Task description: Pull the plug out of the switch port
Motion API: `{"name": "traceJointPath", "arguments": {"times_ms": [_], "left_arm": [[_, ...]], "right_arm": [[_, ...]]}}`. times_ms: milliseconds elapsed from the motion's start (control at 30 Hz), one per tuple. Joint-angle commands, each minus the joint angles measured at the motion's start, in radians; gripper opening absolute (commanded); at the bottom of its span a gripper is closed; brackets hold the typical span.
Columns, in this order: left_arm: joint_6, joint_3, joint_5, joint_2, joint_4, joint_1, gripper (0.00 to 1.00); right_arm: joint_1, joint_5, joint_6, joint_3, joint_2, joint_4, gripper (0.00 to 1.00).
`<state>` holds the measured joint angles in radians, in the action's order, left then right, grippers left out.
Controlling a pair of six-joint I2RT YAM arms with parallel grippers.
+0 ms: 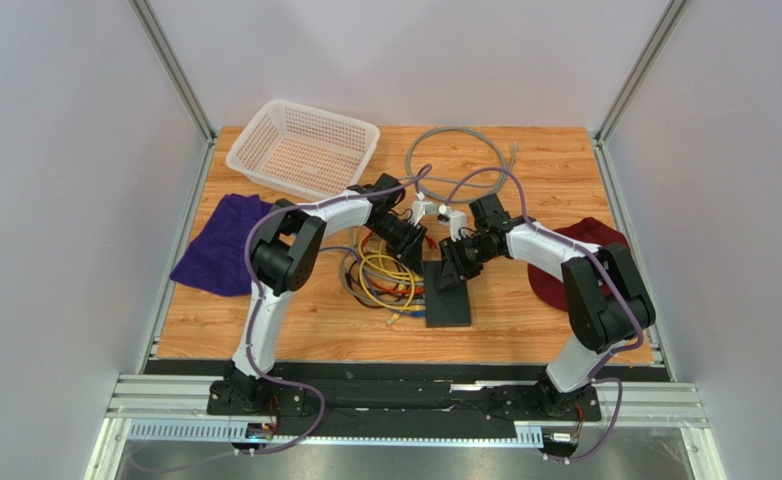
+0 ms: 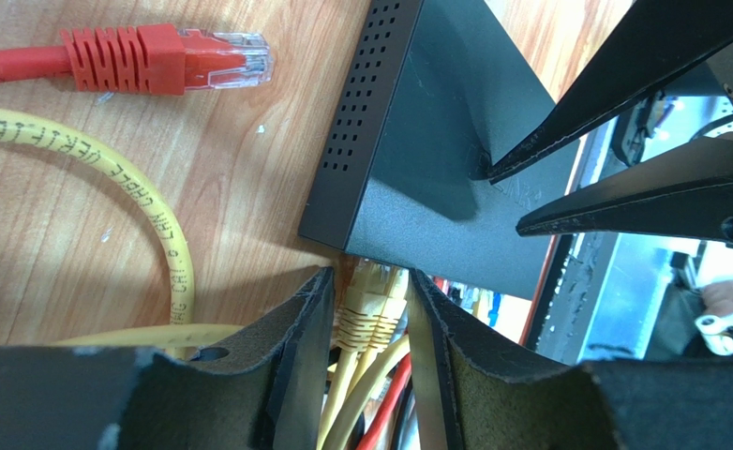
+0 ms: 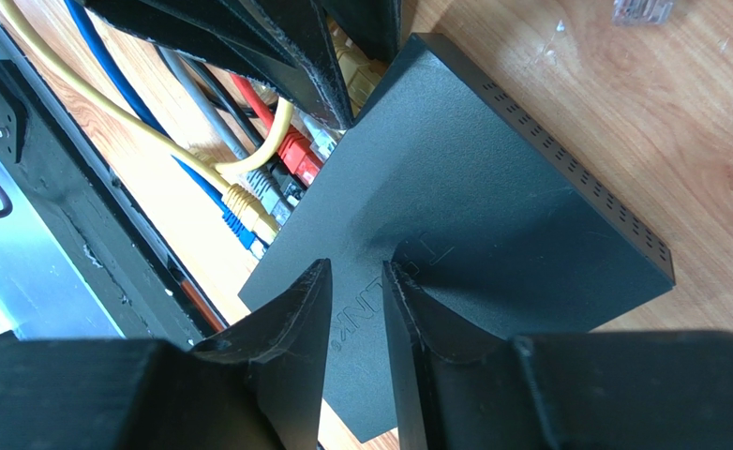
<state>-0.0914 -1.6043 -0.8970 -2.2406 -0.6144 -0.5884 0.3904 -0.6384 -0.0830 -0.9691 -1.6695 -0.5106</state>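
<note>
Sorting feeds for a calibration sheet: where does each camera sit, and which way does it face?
Top external: fixed above and behind the bases, looking down at the table; left arm and right arm meet over the switch.
Left wrist: on the left arm, looking along the left gripper, whose fingers flank a yellow plug at the switch's edge.
Right wrist: on the right arm, looking along the right gripper, tips over the switch's top.
Shared: both wrist views show the switch, the plug and the other gripper.
</note>
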Motion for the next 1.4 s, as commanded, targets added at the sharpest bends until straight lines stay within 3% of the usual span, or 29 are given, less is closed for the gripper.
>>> {"name": "traceJointPath", "arguments": {"times_ms": [0, 1067, 1167, 1300, 1367], "left_arm": [[0.007, -0.046, -0.054, -0.045, -0.015, -0.007, 0.43], [0.071, -0.097, -0.158, -0.112, 0.005, 0.018, 0.32], [0.074, -0.098, -0.163, -0.114, 0.008, 0.018, 0.22], [0.073, -0.097, -0.166, -0.116, 0.007, 0.018, 0.00], [0.071, -0.097, -0.161, -0.114, 0.005, 0.019, 0.00]], "right_arm": [[0.005, 0.019, -0.012, -0.008, -0.027, 0.030, 0.33], [0.008, 0.042, -0.003, 0.001, -0.010, 0.041, 0.34], [0.011, 0.045, -0.003, 0.003, -0.009, 0.041, 0.35], [0.025, 0.075, -0.003, 0.009, -0.007, 0.052, 0.35], [0.037, 0.089, -0.006, 0.009, -0.007, 0.052, 0.35]]}}
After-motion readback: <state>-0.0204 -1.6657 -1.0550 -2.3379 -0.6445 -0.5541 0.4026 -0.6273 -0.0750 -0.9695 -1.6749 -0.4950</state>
